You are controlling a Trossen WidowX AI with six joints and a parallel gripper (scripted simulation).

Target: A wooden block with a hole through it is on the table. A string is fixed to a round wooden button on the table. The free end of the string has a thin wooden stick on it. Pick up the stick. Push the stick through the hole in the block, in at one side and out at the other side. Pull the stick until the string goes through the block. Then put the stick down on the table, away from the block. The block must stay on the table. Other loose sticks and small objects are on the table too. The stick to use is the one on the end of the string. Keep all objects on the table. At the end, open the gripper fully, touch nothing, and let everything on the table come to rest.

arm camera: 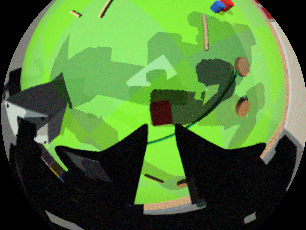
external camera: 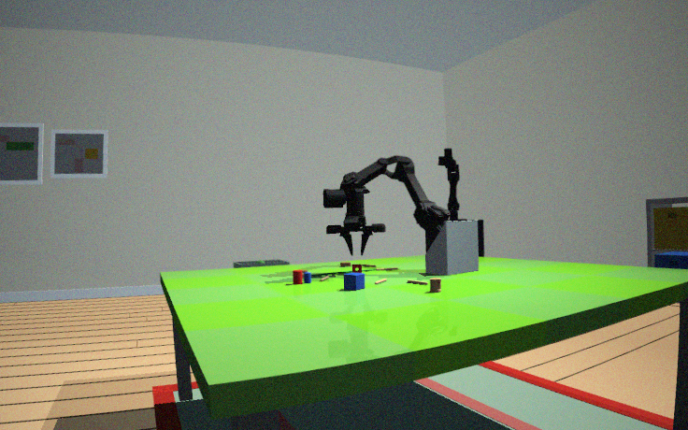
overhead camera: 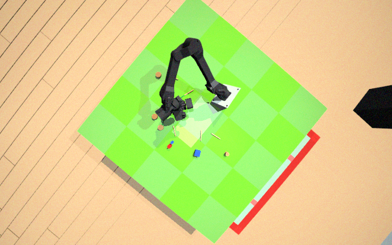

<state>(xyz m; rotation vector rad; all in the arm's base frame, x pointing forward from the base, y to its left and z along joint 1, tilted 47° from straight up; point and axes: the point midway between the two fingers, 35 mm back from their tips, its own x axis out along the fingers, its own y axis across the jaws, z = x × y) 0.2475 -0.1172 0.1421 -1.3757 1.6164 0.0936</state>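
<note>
The dark red block (external camera: 353, 266) (arm camera: 161, 113) stands on the table, its hole visible in the exterior view. The stick (overhead camera: 188, 92) with green string at one end lies on the table; the left finger hides it in the wrist view. The string (arm camera: 209, 111) curves past the block to the round wooden button (overhead camera: 160, 128) (arm camera: 242, 66). My gripper (external camera: 356, 254) (arm camera: 161, 127) points down above the table and the block, partly open, with nothing between its fingers. The arm hides the block in the top view.
Two other buttons (overhead camera: 154, 116) (overhead camera: 158, 74) lie nearby. Several loose sticks (overhead camera: 174, 131) (overhead camera: 201, 135) (overhead camera: 215, 136) lie around. A red piece (overhead camera: 169, 146) (external camera: 297, 277), a small blue piece (overhead camera: 171, 141) (external camera: 308, 277), a blue cube (overhead camera: 197, 153) (external camera: 353, 281) and a tan cylinder (overhead camera: 227, 154) (external camera: 435, 285) stand farther out.
</note>
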